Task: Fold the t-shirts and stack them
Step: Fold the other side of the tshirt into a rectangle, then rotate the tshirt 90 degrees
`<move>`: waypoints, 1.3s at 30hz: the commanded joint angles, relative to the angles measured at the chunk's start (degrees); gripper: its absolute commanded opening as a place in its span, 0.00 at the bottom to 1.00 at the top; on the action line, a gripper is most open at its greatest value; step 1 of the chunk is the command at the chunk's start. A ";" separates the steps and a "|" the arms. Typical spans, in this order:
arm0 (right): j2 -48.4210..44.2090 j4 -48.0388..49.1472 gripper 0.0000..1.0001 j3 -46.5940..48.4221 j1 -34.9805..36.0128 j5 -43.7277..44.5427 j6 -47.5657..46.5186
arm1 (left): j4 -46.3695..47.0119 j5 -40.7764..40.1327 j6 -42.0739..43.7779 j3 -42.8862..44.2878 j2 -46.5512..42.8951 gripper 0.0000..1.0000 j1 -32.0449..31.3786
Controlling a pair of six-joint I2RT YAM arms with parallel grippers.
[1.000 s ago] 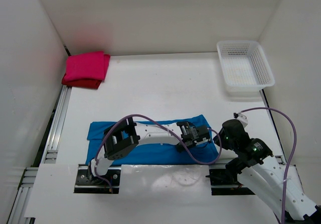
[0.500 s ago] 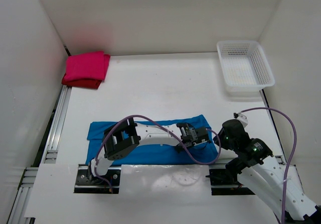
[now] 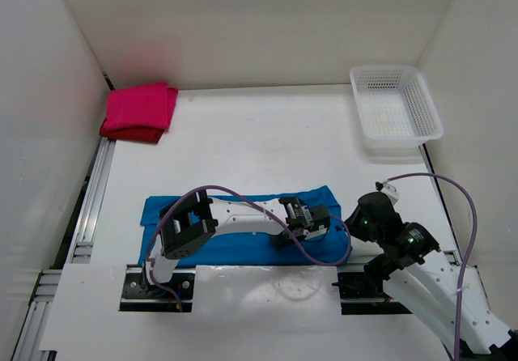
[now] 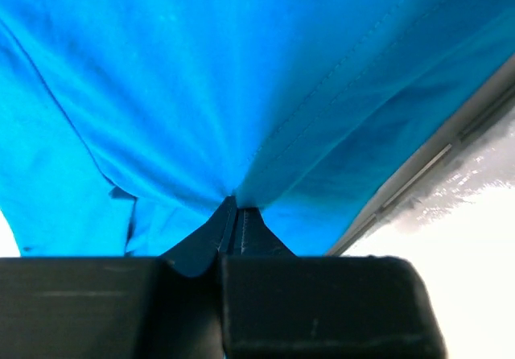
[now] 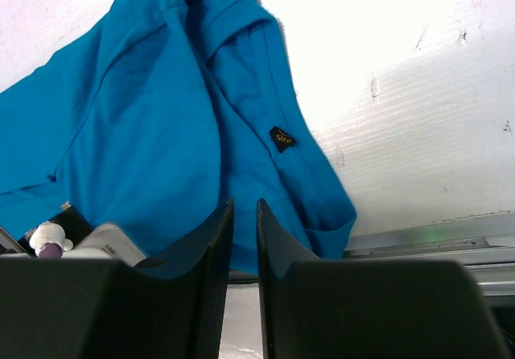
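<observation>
Nearest to us, at the bottom of the overhead view, the two arms reach out over the near edge of the table [image 3: 259,146]. The blue t-shirt [image 3: 243,248] lies there in the lower middle of that view, spread in a long strip from left to right and rumpled at its right end.

The left gripper [image 4: 237,208] is low over the right half of the shirt. In its wrist view we see its two fingers pressed together with a tuck of blue cloth pinched at the tips, and creases fan out from that point.

The right gripper [image 5: 245,206] sits just beside the right end of the shirt. Its fingers stand a narrow slot apart, and we see no cloth caught between them; the blue fabric lies beyond the tips. A small dark label [image 5: 282,139] shows on the shirt there, and a grey metal rail [image 5: 451,234] runs along the table edge at the lower right of that view.

Further back, in the upper left of the overhead view, the pink t-shirt [image 3: 139,108] lies folded on top of the dark red t-shirt [image 3: 129,135], against the wall. In the upper right corner sits a white mesh basket [image 3: 396,106], well apart from all three shirts.
</observation>
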 commanded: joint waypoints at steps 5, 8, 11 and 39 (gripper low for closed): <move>3.66 3.46 0.30 0.48 0.17 -0.60 0.08 | -2.06 3.37 0.01 0.41 -1.74 0.37 -0.21; 7.35 5.20 0.45 2.58 0.17 0.62 -0.44 | -3.37 5.20 0.01 1.55 -3.57 0.78 1.28; 12.71 8.63 0.63 5.66 0.17 1.94 -2.98 | -3.91 9.85 0.01 2.08 -9.72 1.00 5.23; 65.55 23.50 0.49 23.42 -12.40 -12.12 -19.70 | 12.00 2.23 0.01 -26.75 -25.74 0.97 85.04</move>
